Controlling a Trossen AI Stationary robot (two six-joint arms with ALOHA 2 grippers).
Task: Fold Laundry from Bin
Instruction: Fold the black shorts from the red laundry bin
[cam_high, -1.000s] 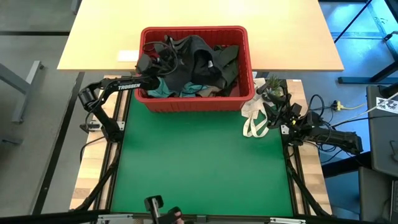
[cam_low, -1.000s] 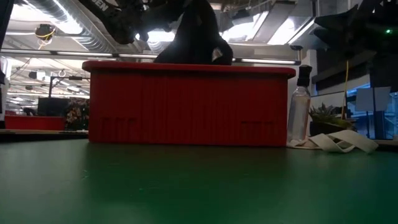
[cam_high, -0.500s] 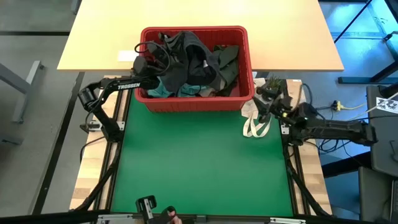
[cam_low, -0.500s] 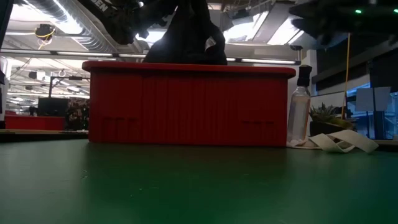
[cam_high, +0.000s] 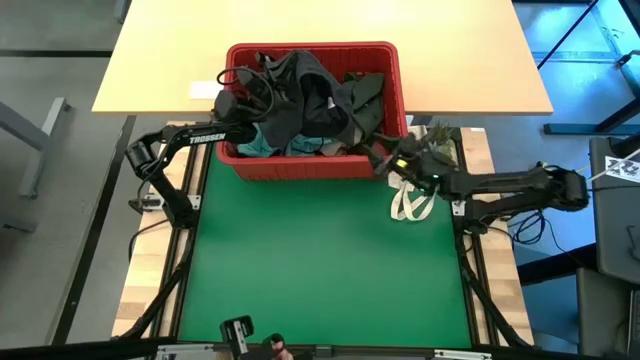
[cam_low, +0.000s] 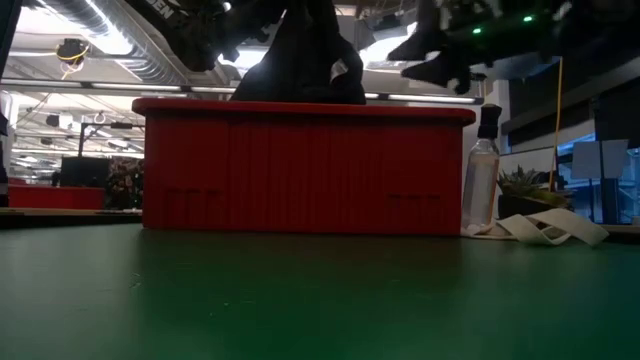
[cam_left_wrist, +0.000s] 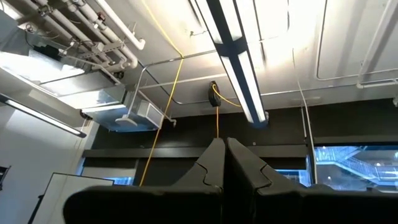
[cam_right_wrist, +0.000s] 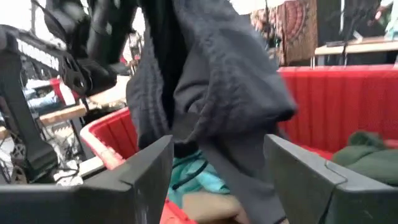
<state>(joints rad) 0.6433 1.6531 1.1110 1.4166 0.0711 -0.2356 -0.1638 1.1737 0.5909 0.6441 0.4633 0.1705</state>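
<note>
High view: we have the dark garment (cam_high: 300, 95) lifted above the bin (cam_high: 312, 165).
Soft and limp, it hangs from our shut left pincer (cam_high: 262, 88); our part-open right pincer (cam_high: 380, 160) should take its loose lower edge.

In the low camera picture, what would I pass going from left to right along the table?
Red bin with a dark garment hanging above it, → clear spray bottle → small potted plant → white cloth bag.

An industrial lab or workshop: exposed ceiling pipes (cam_left_wrist: 93, 28), strip lights (cam_left_wrist: 239, 68), and ducting (cam_low: 120, 45) overhead.
</note>
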